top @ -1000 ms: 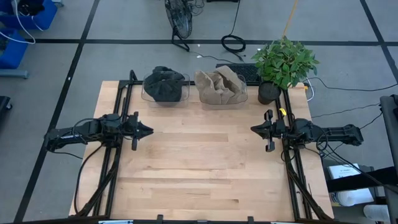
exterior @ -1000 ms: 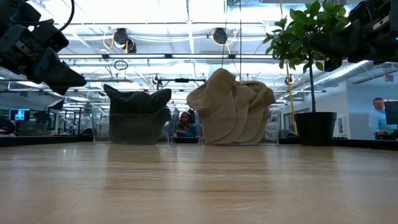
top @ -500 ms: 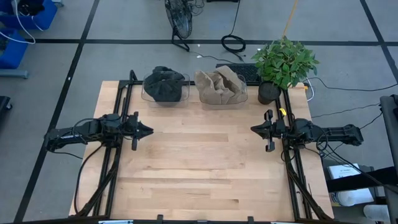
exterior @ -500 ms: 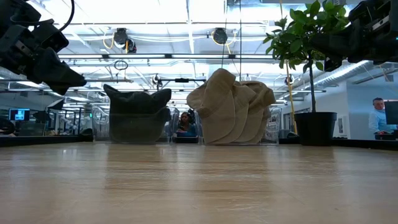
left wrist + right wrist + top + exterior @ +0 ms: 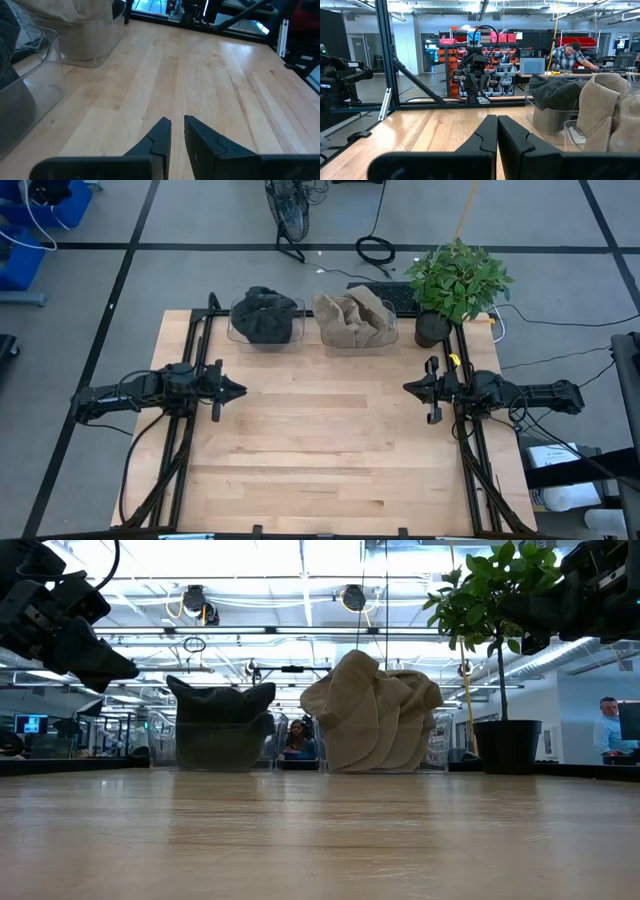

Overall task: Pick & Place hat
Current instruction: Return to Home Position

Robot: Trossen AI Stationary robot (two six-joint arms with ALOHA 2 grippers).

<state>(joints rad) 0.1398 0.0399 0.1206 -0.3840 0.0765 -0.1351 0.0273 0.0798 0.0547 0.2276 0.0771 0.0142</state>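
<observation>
Black jaws on the left arm [image 5: 150, 392] sit all but together, with only a slit between them and nothing held. Those on the right arm [image 5: 510, 392] are pressed together, also empty. The right arm is parked near the potted plant [image 5: 455, 280], on its near side over the counter [image 5: 320, 470] edge. The left arm is well apart from the plant, at the opposite edge, and both arms point inward. Both look at or close to home, so finishing well likely means small, level joint moves, jaws left together, and no swing toward the bins. The brown caps [image 5: 352, 318] fill the right bin [image 5: 325, 338] just beside the plant. The black caps [image 5: 266, 315] fill the left bin [image 5: 298, 330], next along and farther from the plant. The brown caps stand on edge, leaning on one another and rising above the rim. That heap's long axis seems to run in line with the plant and the other bin. The black caps are crumpled, and I cannot tell which way any brim points.
</observation>
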